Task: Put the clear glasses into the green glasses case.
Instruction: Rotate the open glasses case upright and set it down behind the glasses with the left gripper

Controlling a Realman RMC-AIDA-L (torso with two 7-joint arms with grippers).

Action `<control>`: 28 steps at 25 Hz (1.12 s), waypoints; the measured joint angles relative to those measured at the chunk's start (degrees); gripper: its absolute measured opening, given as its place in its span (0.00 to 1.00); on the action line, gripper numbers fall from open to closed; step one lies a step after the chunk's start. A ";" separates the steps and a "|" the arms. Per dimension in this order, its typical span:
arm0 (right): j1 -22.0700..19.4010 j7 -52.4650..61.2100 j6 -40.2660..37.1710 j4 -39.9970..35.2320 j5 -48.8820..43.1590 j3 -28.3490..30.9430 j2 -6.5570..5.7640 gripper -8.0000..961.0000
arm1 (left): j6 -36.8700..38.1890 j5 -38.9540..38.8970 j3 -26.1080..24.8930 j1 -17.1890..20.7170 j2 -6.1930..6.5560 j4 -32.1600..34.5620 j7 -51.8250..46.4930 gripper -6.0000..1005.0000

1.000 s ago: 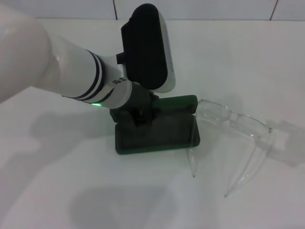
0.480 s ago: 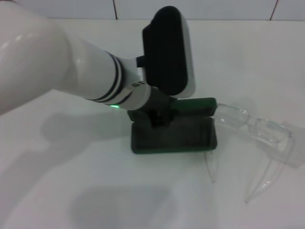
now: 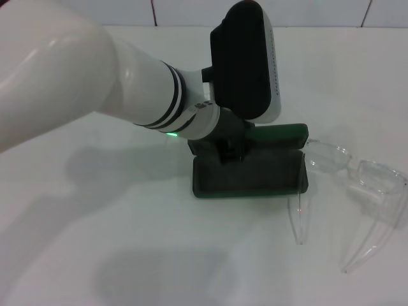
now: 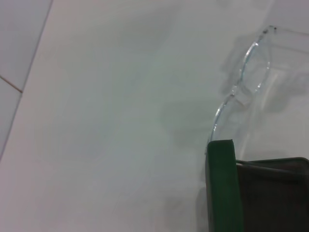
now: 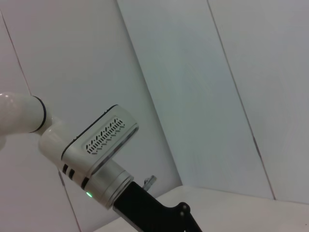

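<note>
The left gripper [image 3: 229, 148], a black fitting at the end of a thick white arm with dark rings and a small green light, sits a little above the centre of the head view, down at the rear left part of the dark green flat rectangular glasses case [image 3: 255, 173]. Whether its fingers are spread or closed cannot be told, since the wrist housing and the black camera block hide them. The case lies open just right of centre, its green lid [image 3: 280, 133] standing up along the far edge and its dark lined tray facing the camera. Directly to the right of the case, at the right edge of the frame, the fully transparent plastic wraparound glasses [image 3: 357, 175] rest on the white table [image 3: 127, 255], arms unfolded and pointing toward the lower edge; the nearer arm crosses the case's right end. In the left wrist view the glasses [image 4: 246, 72] appear beyond the green lid [image 4: 221, 188].

The right gripper does not appear in any view.
</note>
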 joint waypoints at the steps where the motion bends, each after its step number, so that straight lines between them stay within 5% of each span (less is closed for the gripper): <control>1: -0.01 -0.04 0.01 0.01 0.00 0.02 0.00 0.72 | -0.26 0.13 0.00 -0.01 0.01 -0.04 -0.02 0.21; 28: -0.07 -1.18 0.40 0.86 0.28 0.24 -0.11 0.72 | -6.04 0.66 3.65 0.24 0.16 -1.48 0.91 0.29</control>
